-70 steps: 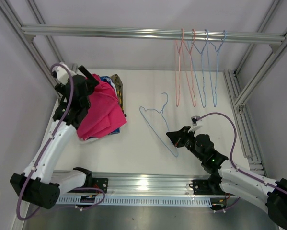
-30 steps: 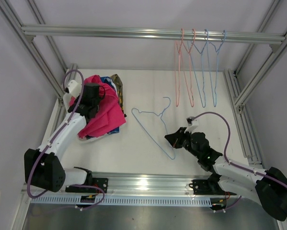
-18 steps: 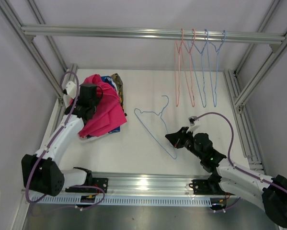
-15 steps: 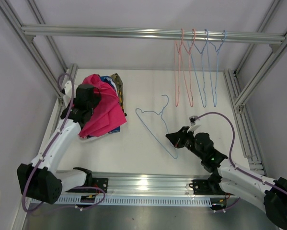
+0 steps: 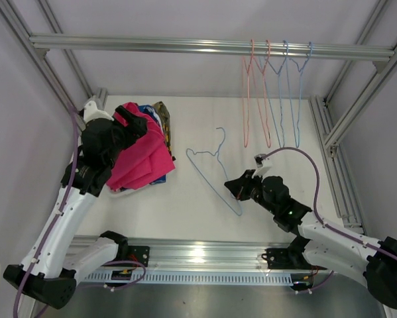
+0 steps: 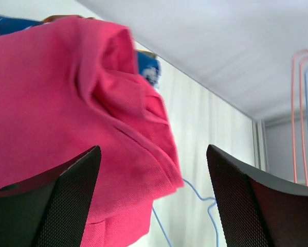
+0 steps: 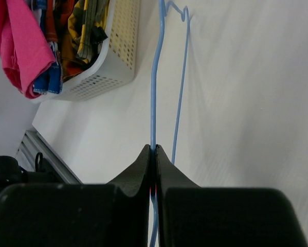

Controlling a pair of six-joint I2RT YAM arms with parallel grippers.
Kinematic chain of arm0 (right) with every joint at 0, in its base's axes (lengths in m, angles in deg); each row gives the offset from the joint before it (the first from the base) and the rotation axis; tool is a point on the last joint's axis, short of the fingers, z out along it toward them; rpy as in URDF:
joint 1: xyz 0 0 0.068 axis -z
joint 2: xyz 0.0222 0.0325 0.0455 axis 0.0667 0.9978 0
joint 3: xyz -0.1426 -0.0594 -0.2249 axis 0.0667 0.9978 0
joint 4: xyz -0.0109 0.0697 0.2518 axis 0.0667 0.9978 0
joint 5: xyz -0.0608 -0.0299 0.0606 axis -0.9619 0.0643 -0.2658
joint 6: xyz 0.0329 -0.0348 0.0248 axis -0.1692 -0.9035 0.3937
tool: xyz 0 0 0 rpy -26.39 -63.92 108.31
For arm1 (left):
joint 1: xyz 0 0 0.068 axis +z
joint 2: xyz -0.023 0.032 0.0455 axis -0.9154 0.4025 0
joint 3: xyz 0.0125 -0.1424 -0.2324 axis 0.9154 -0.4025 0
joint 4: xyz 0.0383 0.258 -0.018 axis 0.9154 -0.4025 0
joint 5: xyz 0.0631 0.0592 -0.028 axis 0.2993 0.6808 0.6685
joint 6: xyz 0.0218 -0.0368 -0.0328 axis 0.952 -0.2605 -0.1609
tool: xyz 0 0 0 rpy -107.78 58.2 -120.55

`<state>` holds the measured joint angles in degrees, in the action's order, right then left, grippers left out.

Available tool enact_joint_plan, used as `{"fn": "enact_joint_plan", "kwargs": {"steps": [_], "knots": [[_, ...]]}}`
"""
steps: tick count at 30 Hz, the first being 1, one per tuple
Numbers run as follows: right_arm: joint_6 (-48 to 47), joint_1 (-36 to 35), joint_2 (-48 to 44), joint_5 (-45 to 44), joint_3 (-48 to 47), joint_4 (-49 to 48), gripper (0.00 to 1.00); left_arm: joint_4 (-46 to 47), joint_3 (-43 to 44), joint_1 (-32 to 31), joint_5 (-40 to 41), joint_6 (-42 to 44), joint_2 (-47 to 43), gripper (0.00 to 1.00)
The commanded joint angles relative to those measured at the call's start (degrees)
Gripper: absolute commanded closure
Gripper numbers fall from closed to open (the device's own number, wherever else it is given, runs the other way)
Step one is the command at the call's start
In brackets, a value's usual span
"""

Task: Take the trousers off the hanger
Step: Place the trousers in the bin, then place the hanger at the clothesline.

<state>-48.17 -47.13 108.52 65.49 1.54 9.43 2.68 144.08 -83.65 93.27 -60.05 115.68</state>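
The plain magenta pink trousers (image 5: 144,158) lie on top of a pile in a white basket (image 7: 112,49) at the left, and they fill the left part of the left wrist view (image 6: 66,103). Blue-and-white patterned (image 6: 147,67), orange camouflage (image 7: 66,49) and yellow-and-dark camouflage (image 7: 89,28) pairs show beneath them. The plain yellow pair is hidden. My left gripper (image 5: 128,122) hangs open and empty above the pile (image 6: 152,154). My right gripper (image 5: 232,187) is shut on the wire of a bare blue hanger (image 5: 208,165), with the jaws pinched on it (image 7: 154,149).
Two pink and two blue empty hangers (image 5: 274,99) hang from the metal rail (image 5: 185,45) at the back right. Aluminium frame posts stand along both sides. The white tabletop (image 5: 185,205) lies between basket and hanger.
My left arm has risen and drawn back from the pile, and the pink pair stays on top of it. My right gripper has shifted the blue hanger slightly, its hook now farther back.
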Motion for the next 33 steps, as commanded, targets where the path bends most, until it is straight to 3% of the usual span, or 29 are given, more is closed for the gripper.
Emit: {"fn": "enact_joint_plan", "kwargs": {"steps": [1,6,18,23,33], "knots": [[-3.4,-4.5,2.3,-5.1,-5.8,-0.3,1.0,1.9,4.1,-3.2,-2.9,7.2,0.1,0.12],[-7.1,-12.2,6.0,-17.8,-13.5,5.3,1.0,3.5,3.1,-7.2,-0.6,10.1,-2.1,0.12],[-11.7,-24.9,12.3,-35.5,-25.3,11.5,1.0,12.1,-8.5,-8.7,-2.5,14.3,-8.8,0.1],[-14.8,-28.4,15.7,-44.7,-31.8,15.0,1.0,13.4,-9.0,-6.6,-5.0,14.8,-7.8,0.09],[-29.6,-34.6,16.8,-60.5,-47.2,21.5,1.0,14.8,-9.6,0.6,-7.1,13.5,-7.4,0.09]]}}
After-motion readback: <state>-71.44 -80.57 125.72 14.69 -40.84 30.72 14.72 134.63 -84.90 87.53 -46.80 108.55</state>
